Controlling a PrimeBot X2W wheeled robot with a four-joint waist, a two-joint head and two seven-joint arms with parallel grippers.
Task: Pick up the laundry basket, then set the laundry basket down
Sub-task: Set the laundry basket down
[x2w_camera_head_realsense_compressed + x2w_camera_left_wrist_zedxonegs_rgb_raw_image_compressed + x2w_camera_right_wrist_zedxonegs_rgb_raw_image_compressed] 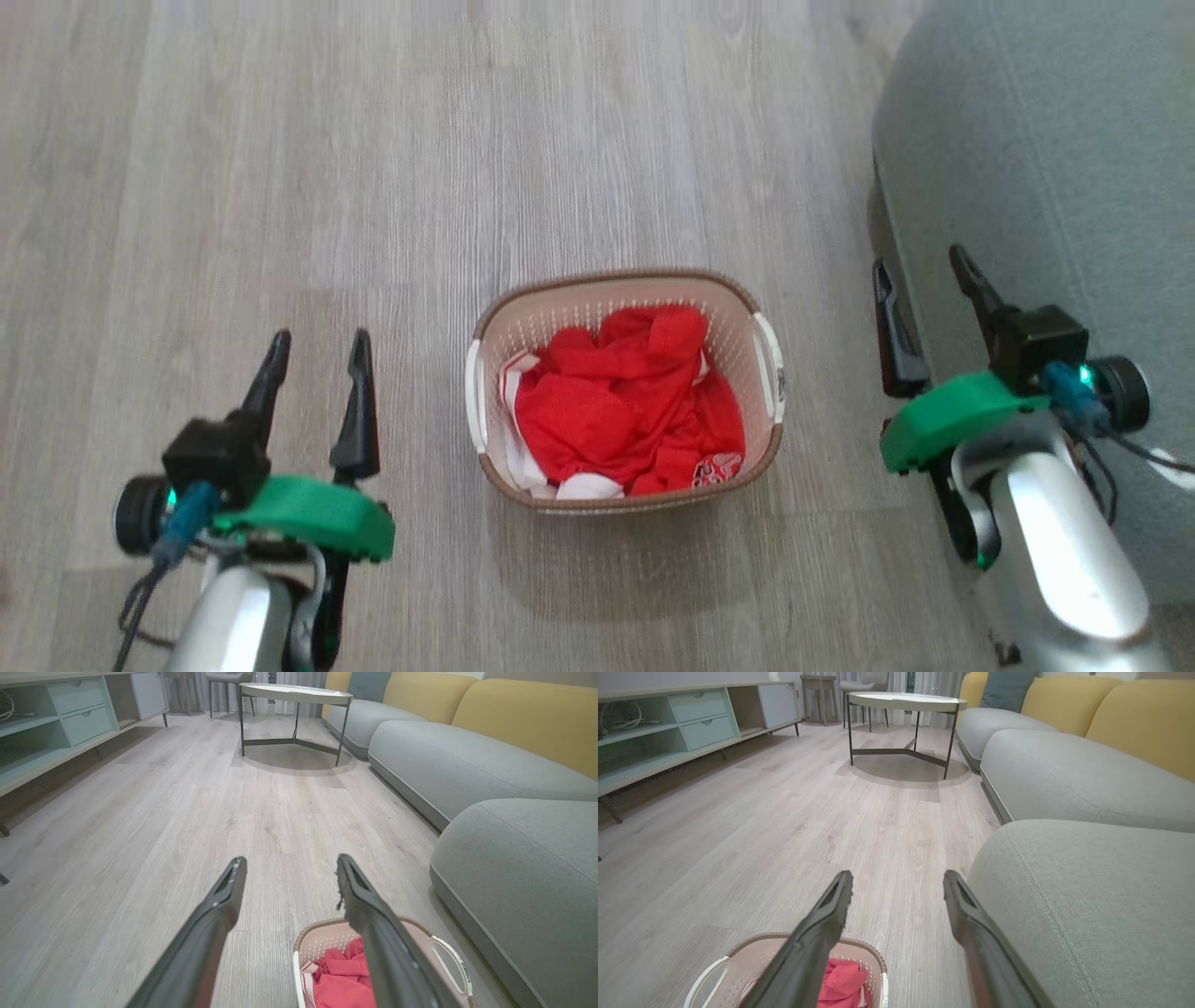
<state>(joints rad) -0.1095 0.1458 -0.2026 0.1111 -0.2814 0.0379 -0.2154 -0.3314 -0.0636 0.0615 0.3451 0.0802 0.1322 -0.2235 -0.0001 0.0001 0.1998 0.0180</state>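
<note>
Cream perforated plastic laundry basket (560, 317) with brown woven-look rim, a red-and-white jersey (621, 411) inside, is pictured on the pale wood-grain floor (280, 187) between the left gripper (320, 334) and right gripper (916, 259), fingers spread, nothing grasped

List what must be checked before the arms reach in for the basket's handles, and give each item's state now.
1. The left gripper is open and empty: ok.
2. The right gripper is open and empty: ok.
3. The laundry basket stands upright on the floor, between the two grippers: ok.
4. Its left handle and right handle are uncovered: ok.
5. The jersey lies inside the rim, with nothing hanging over: ok.
6. The right gripper is apart from the sofa: cannot tell; it is close beside it.
</note>
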